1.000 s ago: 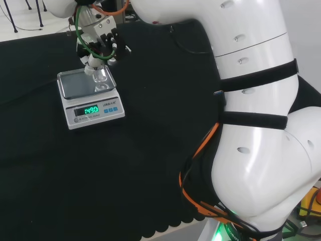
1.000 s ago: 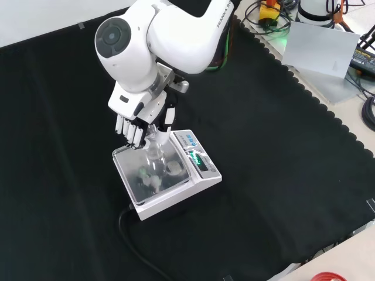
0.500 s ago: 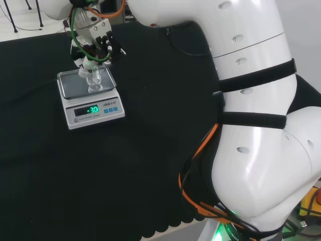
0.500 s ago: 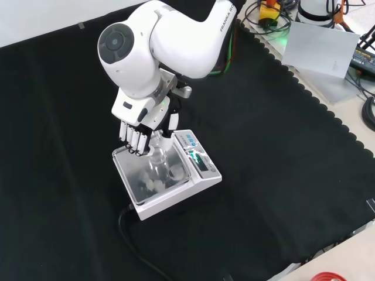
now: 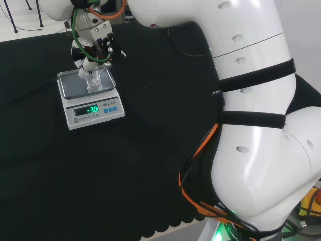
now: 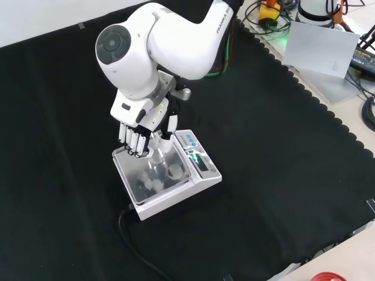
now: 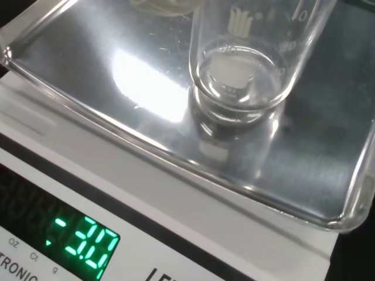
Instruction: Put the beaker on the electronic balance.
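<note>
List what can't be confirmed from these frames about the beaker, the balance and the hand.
- Grip: in the front view the hand stands in front of the beaker; contact is hidden. In the head view it is too small.
- Beaker base: in the wrist view it hangs close over the pan of the balance; exact gap unclear.
- Beaker rim: cut off by the wrist view's edge.
- Contents: clear glass, unclear.

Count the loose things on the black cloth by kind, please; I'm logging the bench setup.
Glass beaker: 1
Balance: 1
Total: 2
The beaker hangs just over the balance's steel pan, with the hand at it from above.
</note>
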Motion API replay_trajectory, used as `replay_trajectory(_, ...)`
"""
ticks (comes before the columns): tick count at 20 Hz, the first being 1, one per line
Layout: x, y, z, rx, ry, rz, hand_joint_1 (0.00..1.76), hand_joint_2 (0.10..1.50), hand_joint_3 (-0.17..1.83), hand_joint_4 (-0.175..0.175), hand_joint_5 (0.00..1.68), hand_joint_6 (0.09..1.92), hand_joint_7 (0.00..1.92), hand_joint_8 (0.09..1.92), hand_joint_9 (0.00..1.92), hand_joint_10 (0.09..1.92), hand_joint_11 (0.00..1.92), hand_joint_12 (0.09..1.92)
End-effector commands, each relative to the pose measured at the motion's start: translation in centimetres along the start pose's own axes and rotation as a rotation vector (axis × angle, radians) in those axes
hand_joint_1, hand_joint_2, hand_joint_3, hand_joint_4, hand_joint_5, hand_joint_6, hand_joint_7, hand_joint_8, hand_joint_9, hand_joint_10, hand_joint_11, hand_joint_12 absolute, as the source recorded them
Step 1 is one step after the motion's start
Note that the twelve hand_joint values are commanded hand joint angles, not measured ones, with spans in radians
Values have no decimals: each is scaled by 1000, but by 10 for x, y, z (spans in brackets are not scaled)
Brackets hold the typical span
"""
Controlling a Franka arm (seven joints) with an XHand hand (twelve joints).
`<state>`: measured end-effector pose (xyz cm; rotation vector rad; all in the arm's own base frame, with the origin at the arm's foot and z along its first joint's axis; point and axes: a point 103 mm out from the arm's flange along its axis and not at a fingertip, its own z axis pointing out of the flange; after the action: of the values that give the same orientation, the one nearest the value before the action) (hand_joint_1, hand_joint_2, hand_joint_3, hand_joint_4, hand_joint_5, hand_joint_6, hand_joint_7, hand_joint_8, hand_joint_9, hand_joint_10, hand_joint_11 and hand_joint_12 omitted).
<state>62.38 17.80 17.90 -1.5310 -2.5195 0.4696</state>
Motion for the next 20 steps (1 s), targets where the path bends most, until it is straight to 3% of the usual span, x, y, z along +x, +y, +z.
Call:
replay_trajectory(1,-2,0,3,-7,14,0,1073,1213,-5,-104,800,1280,764,843,947,766,750,1189)
replay_trajectory(10,-2,0,8,-1,14,2,1073,1213,-5,-104,801,1279,766,842,947,767,751,1187)
replay_trajectory(13,-3,0,6,36,20,-2,1056,1212,-2,-73,797,1283,726,832,924,765,695,1223)
replay_trajectory(15,-3,0,4,64,27,-12,1039,1170,-78,-53,687,1109,662,817,865,774,605,1273)
replay_trajectory(20,-7,-2,-2,104,42,-18,828,966,-173,-72,267,792,279,807,446,861,212,1428)
